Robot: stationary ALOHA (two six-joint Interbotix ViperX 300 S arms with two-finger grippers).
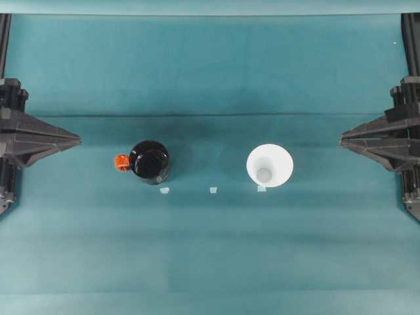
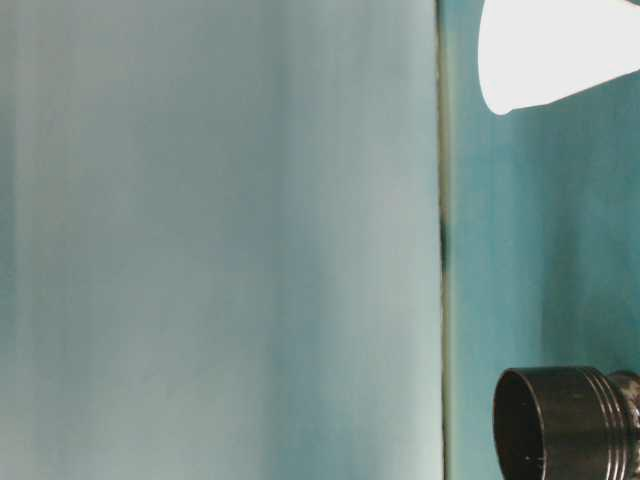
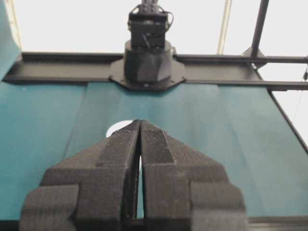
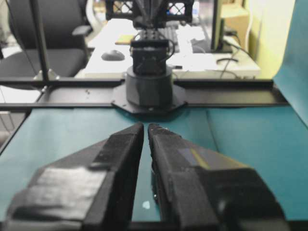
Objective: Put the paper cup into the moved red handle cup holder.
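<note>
The white paper cup (image 1: 270, 165) stands upright, mouth up, right of the table's middle. The glossy black red handle cup holder (image 1: 149, 161) stands upright left of the middle, its red-orange tab (image 1: 121, 162) pointing toward the left arm. The table-level view shows the paper cup (image 2: 550, 50) and the holder (image 2: 560, 420) apart from each other. My left gripper (image 1: 77, 140) is shut and empty at the left edge, well short of the holder. My right gripper (image 1: 343, 139) is slightly open and empty at the right edge, clear of the cup. In the left wrist view the shut fingers (image 3: 122, 159) hide most of the cup (image 3: 117, 128).
Three small pale tape bits (image 1: 165, 191) (image 1: 213, 190) (image 1: 262, 189) lie on the teal cloth just in front of the two objects. The opposite arm's base (image 3: 148, 57) shows at the far table edge. Black frame posts (image 1: 411, 39) stand at the corners.
</note>
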